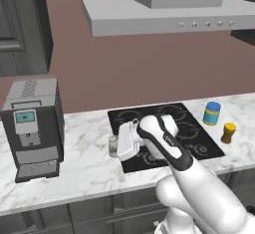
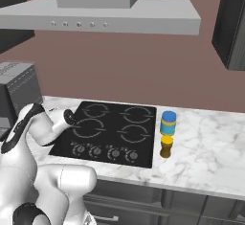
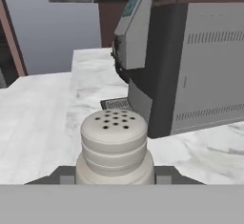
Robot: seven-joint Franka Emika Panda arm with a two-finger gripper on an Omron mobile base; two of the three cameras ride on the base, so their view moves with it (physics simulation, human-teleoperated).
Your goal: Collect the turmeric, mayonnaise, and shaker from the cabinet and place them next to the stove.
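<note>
Marble counter (image 1: 74,168): end effector (image 1: 115,147) grips shaker (image 3: 114,144) beside stove (image 1: 194,138)

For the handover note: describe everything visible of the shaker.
The shaker is small, pale grey-white and ribbed, its rounded cap pierced with dark holes. It stands upright, clamped in the shut gripper just left of the stove, over the marble counter. The coffee machine stands behind it in the hand view.

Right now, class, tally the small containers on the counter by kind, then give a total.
Blue-lidded mayonnaise jar: 1
Yellow-lidded turmeric jar: 1
Pale shaker: 1
Total: 3
</note>
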